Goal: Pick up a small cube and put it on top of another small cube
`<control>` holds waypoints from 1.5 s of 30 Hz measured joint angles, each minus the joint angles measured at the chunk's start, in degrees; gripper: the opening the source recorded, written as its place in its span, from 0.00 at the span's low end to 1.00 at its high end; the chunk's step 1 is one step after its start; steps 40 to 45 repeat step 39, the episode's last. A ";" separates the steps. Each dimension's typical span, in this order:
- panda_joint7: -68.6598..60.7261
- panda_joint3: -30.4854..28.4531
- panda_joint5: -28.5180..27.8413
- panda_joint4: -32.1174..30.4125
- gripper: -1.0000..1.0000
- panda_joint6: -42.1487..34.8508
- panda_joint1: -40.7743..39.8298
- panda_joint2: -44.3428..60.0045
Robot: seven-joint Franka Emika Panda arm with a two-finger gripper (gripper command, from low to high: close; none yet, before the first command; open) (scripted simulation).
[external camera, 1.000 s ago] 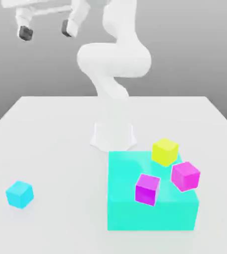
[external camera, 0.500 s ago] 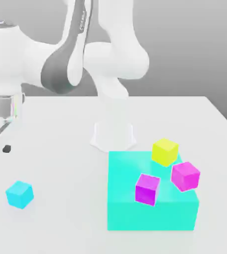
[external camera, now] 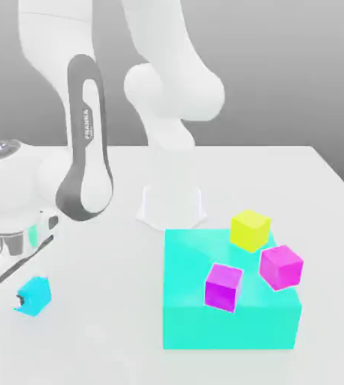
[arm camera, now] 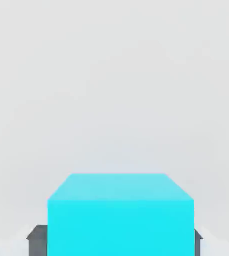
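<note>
The gripper (external camera: 26, 289) is closed on the cyan cube (external camera: 34, 295), low on the table (external camera: 92, 331). The other cubes (on the teal block (external camera: 227, 323)) lie toward the exterior view's right.

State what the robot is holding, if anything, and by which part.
The end effector is shut on the cyan cube, its fingers pressing two opposite side faces.

On the table (external camera: 85, 353), a small cube (external camera: 34, 295) lies at the exterior view's left, well apart from a large block (external camera: 227, 323) at the right. Three small cubes (external camera: 250, 229) (external camera: 281, 266) (external camera: 224, 286) rest on that block.
</note>
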 joint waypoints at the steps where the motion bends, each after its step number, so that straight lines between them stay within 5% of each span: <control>1: 0.00 0.01 -0.01 0.13 0.00 0.60 -0.01 0.78; 10: -1.01 1.42 -2.30 -1.83 0.00 -11.47 1.75 -13.21; 18: -12.86 8.11 -2.89 -0.44 0.00 -20.81 13.26 -21.11; 30: -36.31 16.60 3.82 1.64 0.00 -34.35 30.55 -32.96; 35: -38.41 18.71 3.23 -0.19 0.00 -28.16 32.50 -28.57; 36: -38.06 18.88 2.73 -0.75 1.00 -26.06 32.45 -26.99; 45: -38.06 18.88 2.74 -0.75 1.00 -26.06 32.45 -26.99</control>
